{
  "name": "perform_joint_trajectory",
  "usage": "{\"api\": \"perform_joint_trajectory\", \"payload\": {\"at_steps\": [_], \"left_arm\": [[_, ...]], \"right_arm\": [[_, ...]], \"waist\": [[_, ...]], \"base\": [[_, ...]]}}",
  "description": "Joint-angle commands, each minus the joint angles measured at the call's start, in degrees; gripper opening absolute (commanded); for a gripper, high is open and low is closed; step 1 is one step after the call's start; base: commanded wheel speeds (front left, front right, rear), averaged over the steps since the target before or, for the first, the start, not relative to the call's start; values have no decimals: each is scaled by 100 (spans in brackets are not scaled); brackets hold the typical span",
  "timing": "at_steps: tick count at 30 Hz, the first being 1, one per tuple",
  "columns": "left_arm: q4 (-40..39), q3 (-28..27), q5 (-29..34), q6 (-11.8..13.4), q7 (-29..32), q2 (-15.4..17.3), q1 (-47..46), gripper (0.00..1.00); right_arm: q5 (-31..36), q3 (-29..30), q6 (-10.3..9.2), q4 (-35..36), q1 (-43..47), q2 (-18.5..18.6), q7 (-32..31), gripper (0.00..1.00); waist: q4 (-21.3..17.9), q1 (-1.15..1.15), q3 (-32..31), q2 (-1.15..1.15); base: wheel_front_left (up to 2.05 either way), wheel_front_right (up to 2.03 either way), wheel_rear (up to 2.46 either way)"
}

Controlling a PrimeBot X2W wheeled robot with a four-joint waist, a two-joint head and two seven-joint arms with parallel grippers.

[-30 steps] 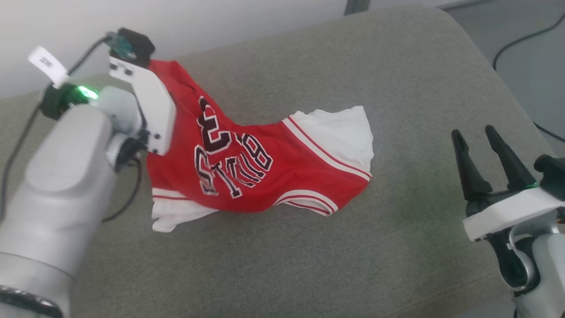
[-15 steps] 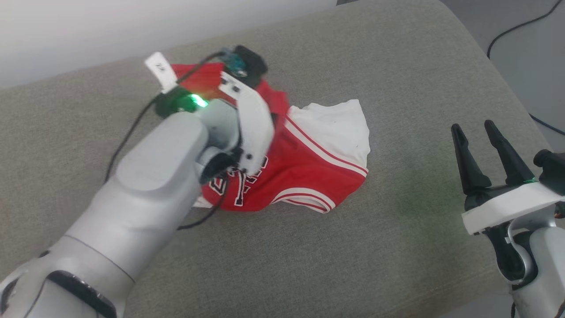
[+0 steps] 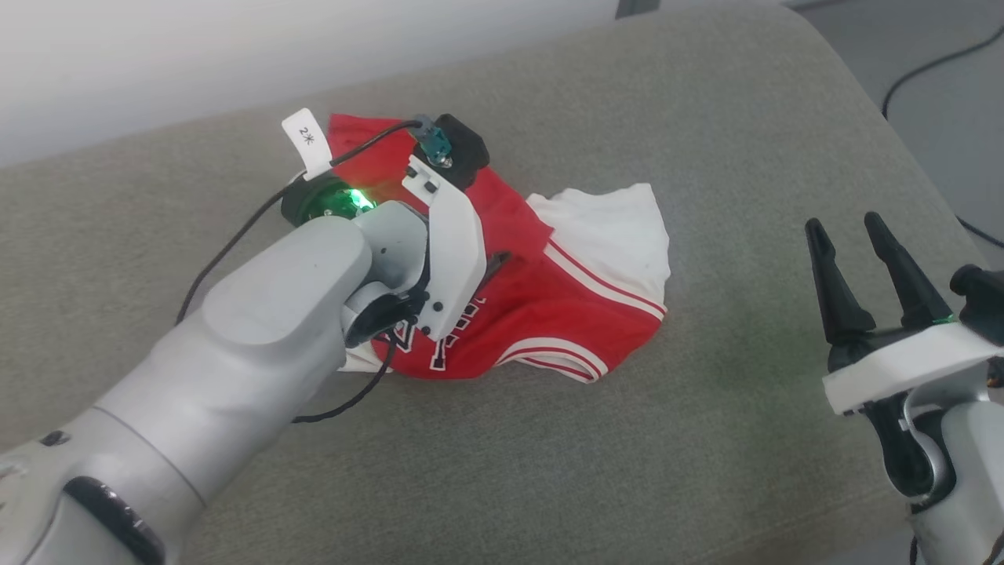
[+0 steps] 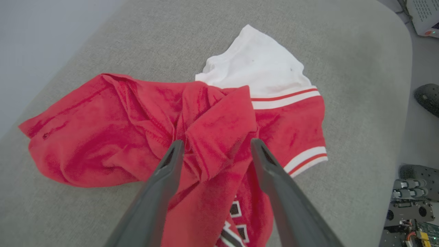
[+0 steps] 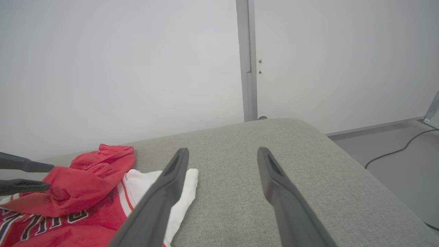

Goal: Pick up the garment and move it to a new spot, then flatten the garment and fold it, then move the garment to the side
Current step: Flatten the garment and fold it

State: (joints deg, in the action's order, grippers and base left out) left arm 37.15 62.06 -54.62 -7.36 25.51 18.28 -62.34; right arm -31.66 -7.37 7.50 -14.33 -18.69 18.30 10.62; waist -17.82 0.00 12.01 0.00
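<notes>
Now: left fingers (image 4: 164,178) spread wide, astride a fold of the crumpled garment (image 3: 572,314), nothing gripped. Right fingers (image 3: 837,290) wide apart, empty, at garment's 3 o'clock over cushion (image 3: 706,118).

The white cable tag (image 3: 306,143) reads "2", then an unclear mark.

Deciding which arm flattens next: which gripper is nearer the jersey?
Left. The left gripper straddles a bunched fold of the jersey; the right gripper sits apart, beyond its white sleeve.

Grey fabric cushion (image 3: 706,439); crumpled garment (image 3: 565,314) on it.
</notes>
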Motion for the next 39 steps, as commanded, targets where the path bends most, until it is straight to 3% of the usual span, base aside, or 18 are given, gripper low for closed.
{"api": "perform_joint_trajectory", "payload": {"at_steps": [1, 13, 17, 30, 36, 37, 38, 39], "left_arm": [[-52, 55, -134, -12, -36, 81, -61, 100], [-277, 242, -667, -12, 295, 866, 90, 100], [-185, 298, -813, 90, 601, 1023, 253, 100], [206, 480, -896, 462, 887, 1109, 795, 100], [676, 453, -980, 430, 685, 943, 998, 100], [752, 442, -994, 403, 643, 905, 1020, 28], [823, 447, -988, 379, 609, 884, 1018, 0], [910, 426, -1023, 381, 587, 860, 1016, 0]], "right_arm": [[48, 11, -2, 8, 85, 5, 37, 100], [321, 201, -2, 260, 403, -84, -104, 100], [373, 251, -2, 395, 453, -128, -185, 100], [371, 275, -2, 711, 346, -113, -291, 100], [335, 264, -2, 708, 262, -102, -268, 100], [334, 269, -2, 704, 241, -99, -263, 100], [333, 276, -2, 699, 228, -96, -260, 100], [328, 287, -2, 692, 226, -90, -258, 100]], "waist": [[99, 0, -122, 0], [437, 0, -635, 0], [445, 0, -669, 0], [257, 0, -324, 0], [194, 0, -183, 0], [191, 0, -170, 0], [192, 0, -158, 0], [196, 0, -151, 0]], "base": [[0, 0, 0], [0, 0, 0], [0, 0, 0], [0, 0, 0], [0, 0, 0], [0, 0, 0], [0, 0, 0], [0, 0, 0]]}}
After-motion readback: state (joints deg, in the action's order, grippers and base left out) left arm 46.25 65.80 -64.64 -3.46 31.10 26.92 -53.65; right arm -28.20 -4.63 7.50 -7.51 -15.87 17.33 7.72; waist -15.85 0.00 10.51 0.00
